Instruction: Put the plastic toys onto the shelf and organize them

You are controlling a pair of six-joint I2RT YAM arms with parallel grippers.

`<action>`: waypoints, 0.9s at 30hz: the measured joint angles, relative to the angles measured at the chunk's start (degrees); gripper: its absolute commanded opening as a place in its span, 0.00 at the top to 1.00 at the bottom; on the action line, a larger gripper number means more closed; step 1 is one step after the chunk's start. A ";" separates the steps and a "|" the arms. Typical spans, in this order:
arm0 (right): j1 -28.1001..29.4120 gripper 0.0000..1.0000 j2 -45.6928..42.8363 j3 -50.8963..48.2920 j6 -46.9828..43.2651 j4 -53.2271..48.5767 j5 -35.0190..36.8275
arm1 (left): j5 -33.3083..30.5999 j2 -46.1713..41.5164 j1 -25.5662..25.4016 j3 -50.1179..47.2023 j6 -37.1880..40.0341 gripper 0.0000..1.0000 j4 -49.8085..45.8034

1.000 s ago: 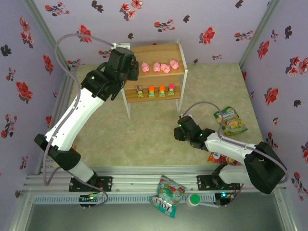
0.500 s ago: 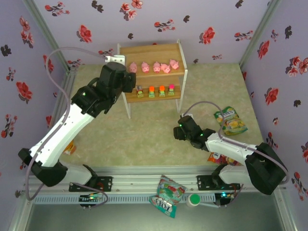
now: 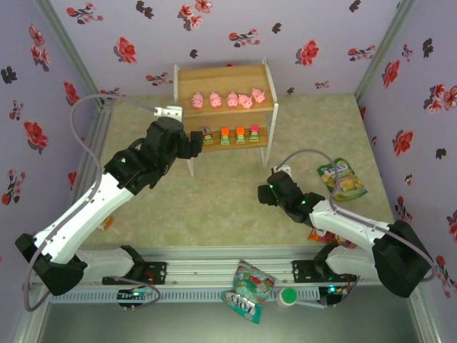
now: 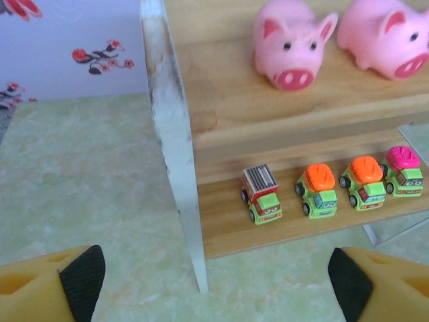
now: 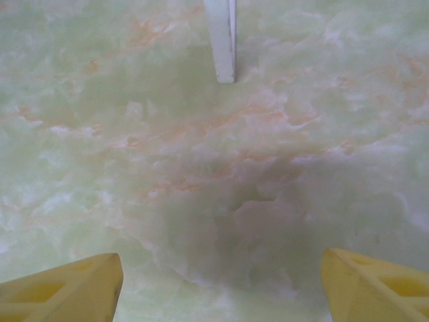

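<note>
— How do the left fingers stand?
— Spread wide with nothing between them, facing the shelf, in line with its white front leg. Only their tips show, cut off by the bottom edge.
— And the right fingers?
— Also spread and empty, over bare counter. A white leg foot stands ahead.
— What is hard to see?
— From the left wrist camera, one pink pig is cut off at the right edge. From above, the left arm covers the lower board's left end, and a snack bag lies mostly hidden under the right arm.
— What is on the shelf?
— Five pink pigs stand in a row on the upper board. Four blocky toys stand on the lower one: one grey-topped, two orange, one pink.
— And around it?
— Another snack bag lies right of the right arm, and one more on the near rail.
</note>
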 measured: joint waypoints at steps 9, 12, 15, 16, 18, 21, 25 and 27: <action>0.00 0.01 -2.99 -0.96 0.39 -0.04 2.54 | 0.20 -2.51 0.00 -8.76 1.07 0.00 5.05; 0.00 0.01 -4.61 -1.55 0.52 -0.02 3.26 | 0.17 -3.37 0.00 -12.09 1.46 0.00 7.67; 0.00 0.01 -5.97 -2.08 0.55 -0.04 4.24 | -0.04 -4.85 0.02 -15.74 1.73 0.00 10.38; 0.00 0.01 -6.32 -2.19 0.55 -0.04 4.50 | -0.26 -5.38 0.09 -16.79 1.92 0.00 11.32; 0.00 0.01 -7.08 -2.58 0.57 -0.04 5.03 | -1.01 -6.84 0.28 -19.19 2.38 0.00 13.29; 0.00 0.01 -8.20 -3.02 0.57 -0.07 5.84 | -1.99 -9.14 1.51 -22.23 2.97 0.00 15.85; -0.31 0.01 -9.64 -3.65 0.94 -0.07 6.58 | -4.42 -10.40 4.24 -24.90 4.13 0.00 18.80; -0.76 0.01 -10.19 -3.91 1.22 -0.04 6.88 | -5.31 -10.40 5.73 -26.47 4.68 0.00 20.13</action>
